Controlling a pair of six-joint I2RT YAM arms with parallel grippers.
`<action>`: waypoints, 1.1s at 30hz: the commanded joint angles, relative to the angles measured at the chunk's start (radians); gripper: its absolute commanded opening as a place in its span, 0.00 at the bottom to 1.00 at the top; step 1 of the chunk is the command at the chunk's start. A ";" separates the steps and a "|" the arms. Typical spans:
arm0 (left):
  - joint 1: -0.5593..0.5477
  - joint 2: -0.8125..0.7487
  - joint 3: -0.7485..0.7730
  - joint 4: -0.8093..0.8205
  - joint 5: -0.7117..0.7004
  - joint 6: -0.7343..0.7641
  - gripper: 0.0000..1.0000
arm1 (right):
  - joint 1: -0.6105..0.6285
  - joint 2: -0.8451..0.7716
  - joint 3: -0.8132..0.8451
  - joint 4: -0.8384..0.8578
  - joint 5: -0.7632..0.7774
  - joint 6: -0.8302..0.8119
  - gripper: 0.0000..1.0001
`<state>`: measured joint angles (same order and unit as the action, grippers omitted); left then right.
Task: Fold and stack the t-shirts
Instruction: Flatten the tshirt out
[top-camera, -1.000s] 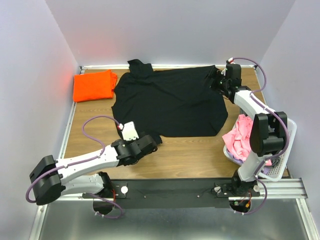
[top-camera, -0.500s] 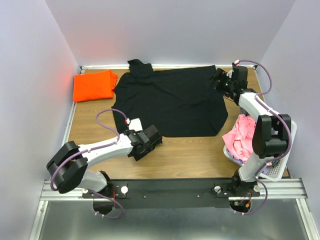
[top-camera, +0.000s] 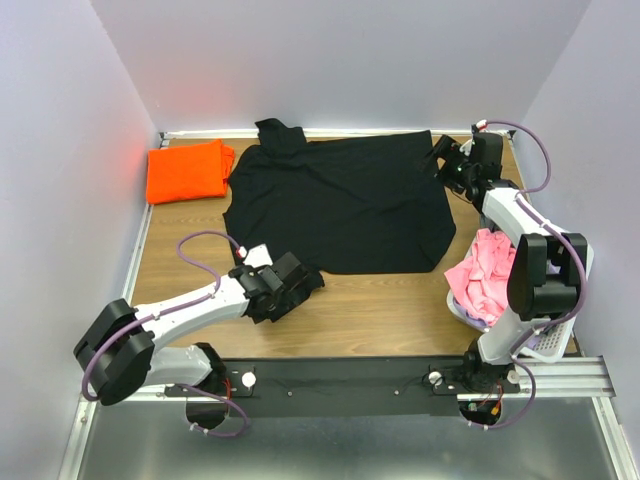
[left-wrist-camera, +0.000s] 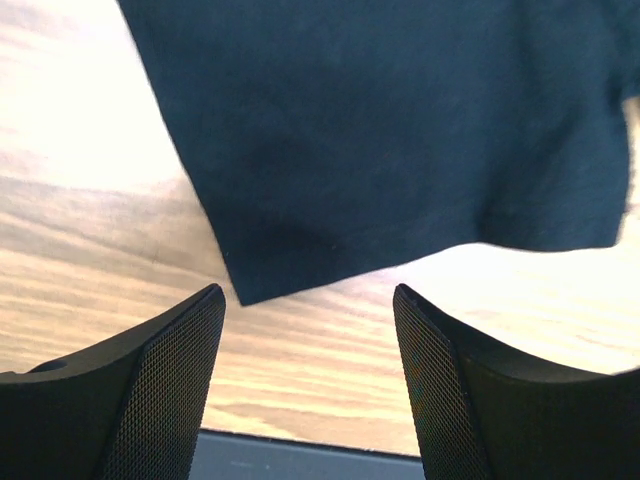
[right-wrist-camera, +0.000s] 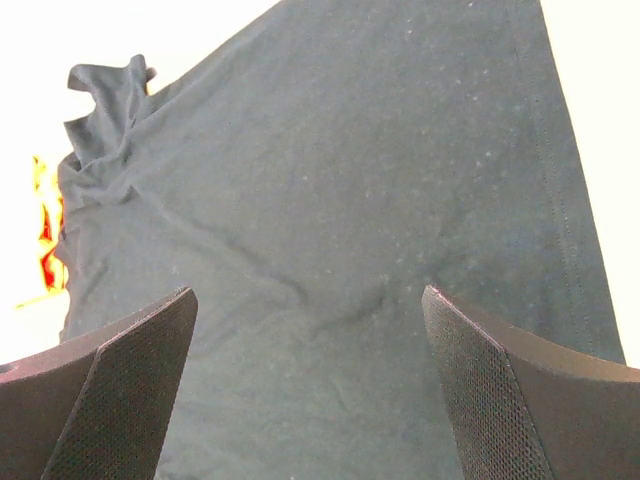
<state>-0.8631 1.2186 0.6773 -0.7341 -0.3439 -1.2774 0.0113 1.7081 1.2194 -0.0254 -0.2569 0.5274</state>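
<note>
A black t-shirt (top-camera: 340, 205) lies spread flat across the back of the wooden table. Its near left corner (left-wrist-camera: 245, 285) shows just ahead of my left gripper (top-camera: 308, 281), which is open and empty, low over the table. My right gripper (top-camera: 440, 160) is open and empty at the shirt's far right corner; the right wrist view shows the shirt (right-wrist-camera: 330, 250) stretching away between the fingers. A folded orange t-shirt (top-camera: 187, 170) lies at the back left. Pink t-shirts (top-camera: 482, 275) sit crumpled in a white basket.
The white basket (top-camera: 560, 325) stands at the right edge beside the right arm. Lilac walls close in the table on three sides. A black rail (top-camera: 350, 380) runs along the near edge.
My left gripper turned and came down a little off the shirt's near left corner, open. My right gripper stayed open and drew back a little to the right.
</note>
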 joint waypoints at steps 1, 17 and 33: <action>0.003 0.002 -0.016 -0.008 0.057 -0.037 0.75 | -0.008 -0.027 -0.018 0.018 -0.030 0.010 1.00; 0.004 0.032 -0.070 0.051 0.097 -0.065 0.70 | -0.033 -0.039 -0.035 0.018 -0.045 0.014 1.00; 0.062 0.067 -0.065 0.084 0.055 -0.007 0.54 | -0.039 -0.045 -0.049 0.055 -0.044 0.013 1.00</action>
<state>-0.8139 1.2522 0.6189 -0.6693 -0.2428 -1.3056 -0.0212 1.6936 1.1862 0.0078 -0.2821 0.5343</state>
